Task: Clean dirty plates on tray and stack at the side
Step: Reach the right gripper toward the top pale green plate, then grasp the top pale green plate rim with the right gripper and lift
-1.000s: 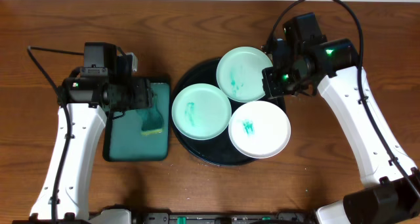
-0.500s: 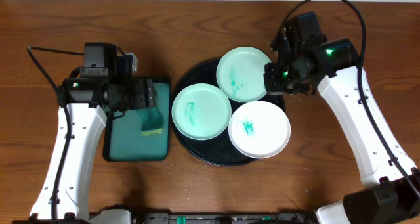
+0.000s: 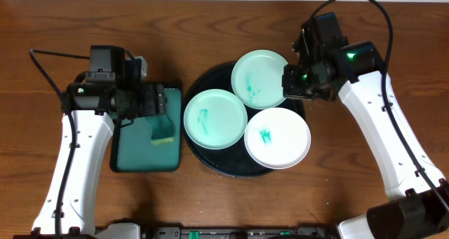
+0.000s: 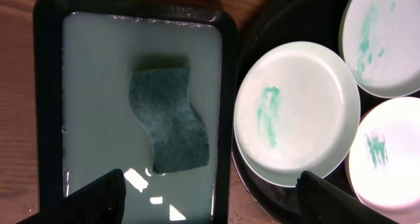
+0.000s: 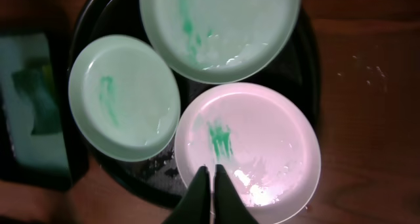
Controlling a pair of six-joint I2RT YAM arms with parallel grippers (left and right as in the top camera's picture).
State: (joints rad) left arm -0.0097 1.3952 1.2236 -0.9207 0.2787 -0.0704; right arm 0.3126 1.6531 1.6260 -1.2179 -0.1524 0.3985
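Observation:
Three dirty plates lie on the round black tray (image 3: 223, 166). A mint plate (image 3: 215, 119) is at its left, a second mint plate (image 3: 258, 78) at the far side, and a white plate (image 3: 278, 138) at the near right. All three carry teal smears. My right gripper (image 5: 210, 171) is shut and empty, its tips hovering over the far mint plate's edge. My left gripper (image 4: 211, 178) is open wide. It hangs above the teal tray's (image 4: 226, 86) right rim, with the sponge (image 4: 169, 119) lying just ahead in the liquid.
The teal rectangular tray (image 3: 133, 155) holds pale liquid and the sponge (image 3: 163, 132), directly left of the black tray. Bare wooden table (image 3: 337, 190) surrounds both trays. A cable loops over the right arm (image 3: 372, 120).
The right gripper has shifted slightly toward the far side beside the far mint plate. The left jaws have spread a little wider over the teal tray. Plates and sponge have not moved.

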